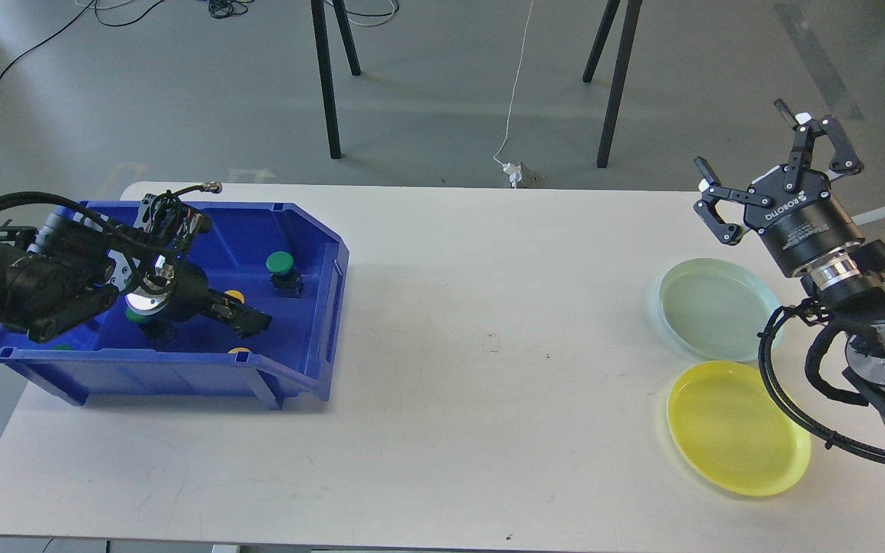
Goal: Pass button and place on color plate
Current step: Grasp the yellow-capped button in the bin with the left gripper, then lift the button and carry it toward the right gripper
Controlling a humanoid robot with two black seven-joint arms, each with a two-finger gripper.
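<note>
Blue bin (pixel 319 246) walls hem left tool (pixel 246 319), grip unclear; right tool (pixel 754 165) spread.

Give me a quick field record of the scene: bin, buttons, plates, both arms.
bin: blue bin, table's left
buttons: green button stands free; yellow ones partly hidden
left gripper: inside the bin, low over a yellow button; jaws' state unclear
right gripper: raised above the plates, jaws open, empty
plates: pale green plate, yellow plate, both empty
</note>
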